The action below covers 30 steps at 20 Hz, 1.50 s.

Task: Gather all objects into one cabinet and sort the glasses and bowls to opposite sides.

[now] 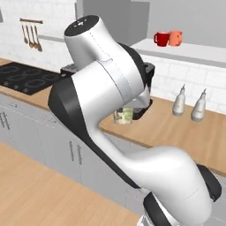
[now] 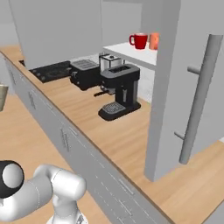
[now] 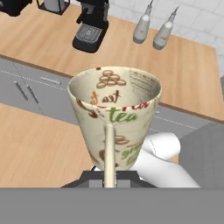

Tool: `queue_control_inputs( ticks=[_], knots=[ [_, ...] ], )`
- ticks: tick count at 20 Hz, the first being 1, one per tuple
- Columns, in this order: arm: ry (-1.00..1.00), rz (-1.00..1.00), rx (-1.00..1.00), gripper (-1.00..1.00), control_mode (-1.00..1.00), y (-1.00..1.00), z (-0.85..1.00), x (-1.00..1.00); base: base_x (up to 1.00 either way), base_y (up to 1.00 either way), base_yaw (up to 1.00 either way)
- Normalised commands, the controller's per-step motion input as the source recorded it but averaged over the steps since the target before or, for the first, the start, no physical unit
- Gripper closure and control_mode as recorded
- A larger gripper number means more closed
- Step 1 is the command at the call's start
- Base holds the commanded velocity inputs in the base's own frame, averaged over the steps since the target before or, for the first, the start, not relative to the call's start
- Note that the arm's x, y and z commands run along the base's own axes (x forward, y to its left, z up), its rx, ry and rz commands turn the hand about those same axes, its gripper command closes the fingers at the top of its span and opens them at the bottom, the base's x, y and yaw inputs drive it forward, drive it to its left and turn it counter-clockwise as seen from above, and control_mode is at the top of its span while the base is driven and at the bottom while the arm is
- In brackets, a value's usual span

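Now, gripper (image 3: 109, 181): jaws clamped on the glass, gripping the handle on its near wall.
Glass (image 3: 114, 116): cream cup printed with "tea" lettering, held above the wooden floor in front of the counter (image 3: 188, 74).
Cabinet door (image 2: 192, 87): standing open, long bar handle (image 2: 199, 100) facing out.
Counter items: coffee machine (image 3: 91, 24), two bottles (image 3: 153, 30).
Shelf: red mug (image 2: 139, 40).

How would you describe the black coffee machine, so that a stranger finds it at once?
Look along the long wooden counter toward the half-open grey cabinet door. The black coffee machine stands left of that door. Unlike the low black toaster behind it, it is tall, with a drip tray at its foot.
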Motion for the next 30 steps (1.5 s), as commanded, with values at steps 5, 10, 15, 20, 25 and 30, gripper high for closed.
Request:
queue_control_inputs(
  ticks=[5,10,15,20,25,30],
  knots=[
    [0.0,0.0,0.0,1.0,1.0,0.0,0.0,0.0,-0.01,-0.95,0.03],
    [0.0,0.0,0.0,1.0,1.0,0.0,0.0,0.0,-0.02,-0.13,0.0],
    [-0.04,0.0,0.0,1.0,-1.0,-0.09,0.01,0.0,0.0,0.0,0.0],
    [-0.2,0.03,0.0,1.0,-1.0,-0.33,0.43,0.02,0.0,0.0,0.0],
    [-0.21,0.03,-0.03,1.0,-1.0,-0.21,0.45,0.08,0.0,0.0,0.0],
    [-0.03,0.01,-0.08,1.0,-1.0,-0.11,0.06,0.12,0.0,0.0,0.0]
  ],
)
